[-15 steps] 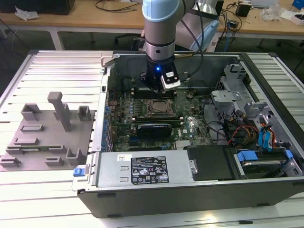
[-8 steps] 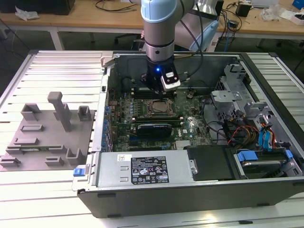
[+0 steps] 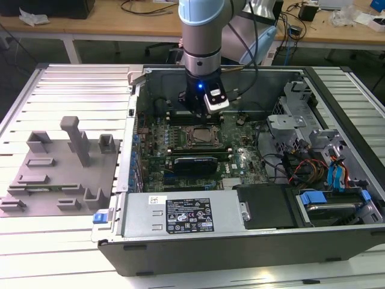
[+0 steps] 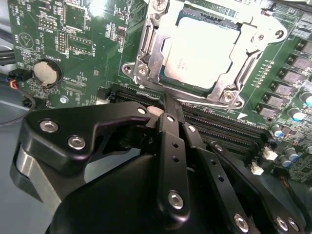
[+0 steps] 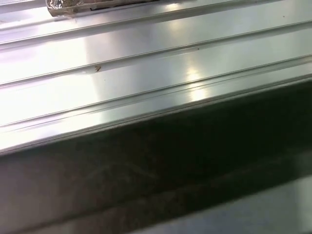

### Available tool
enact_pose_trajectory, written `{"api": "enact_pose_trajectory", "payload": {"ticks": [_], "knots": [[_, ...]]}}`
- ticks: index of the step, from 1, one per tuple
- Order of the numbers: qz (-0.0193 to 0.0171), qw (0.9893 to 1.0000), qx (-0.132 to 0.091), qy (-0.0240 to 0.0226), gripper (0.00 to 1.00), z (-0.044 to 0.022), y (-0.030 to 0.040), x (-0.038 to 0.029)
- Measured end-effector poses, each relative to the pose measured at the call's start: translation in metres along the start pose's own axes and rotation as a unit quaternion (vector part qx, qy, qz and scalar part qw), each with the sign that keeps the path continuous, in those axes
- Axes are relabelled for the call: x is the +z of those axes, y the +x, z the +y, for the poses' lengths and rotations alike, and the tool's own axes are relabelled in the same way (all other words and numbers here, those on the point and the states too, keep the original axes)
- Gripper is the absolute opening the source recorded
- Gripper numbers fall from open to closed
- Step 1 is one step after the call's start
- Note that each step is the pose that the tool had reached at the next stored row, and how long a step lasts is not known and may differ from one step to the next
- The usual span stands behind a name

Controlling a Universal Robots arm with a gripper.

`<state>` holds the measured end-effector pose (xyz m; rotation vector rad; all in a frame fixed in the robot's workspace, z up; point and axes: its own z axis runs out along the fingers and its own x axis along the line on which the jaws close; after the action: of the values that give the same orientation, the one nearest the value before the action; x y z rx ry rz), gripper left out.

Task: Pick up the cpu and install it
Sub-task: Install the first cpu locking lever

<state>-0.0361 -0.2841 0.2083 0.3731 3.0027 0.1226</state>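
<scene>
- The cpu [image 4: 204, 51] lies flat in its socket frame [image 4: 146, 53] on the motherboard [image 4: 83, 44], its pale metal top facing up, as the second wrist view shows; in the exterior view the socket sits near the middle of the open computer case [image 3: 240, 247]
- My pincer [image 4: 165, 100] hangs just above the board, beside the socket's edge; I see no contact with the cpu, and nothing is held between my fingers
- In the second wrist view my fingers [image 4: 170, 131] are drawn together into a narrow, closed line with their tips pointing at the socket frame's near edge
- A round coin battery [image 4: 46, 73] sits on the board well to one side of the socket, and dark memory slots [image 4: 219, 129] run just beside my fingertips
- In the exterior view my arm [image 3: 201, 36] comes straight down into the case, which rests on a ribbed metal desk [image 3: 66, 247]
- A grey plastic fixture [image 3: 57, 168] stands on the desk to the exterior view's left of the case
- The first wrist view shows the ribbed metal surface [image 5: 146, 63] and a dark edge beneath it
</scene>
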Motion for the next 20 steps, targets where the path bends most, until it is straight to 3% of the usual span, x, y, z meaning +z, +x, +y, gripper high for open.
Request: {"api": "enact_pose_trajectory", "payload": {"ticks": [4, 13, 20], "knots": [[-0.0005, 1.0000, 0.000, -0.0001, 0.11, 0.0005, -0.0003, -0.0035], [-0.0133, 0.9999, 0.011, -0.0018, 0.11, 0.0009, 0.0047, -0.0016], [-0.0194, 0.9995, 0.024, -0.0006, 0.11, -0.0001, 0.0078, 0.0031]]}}
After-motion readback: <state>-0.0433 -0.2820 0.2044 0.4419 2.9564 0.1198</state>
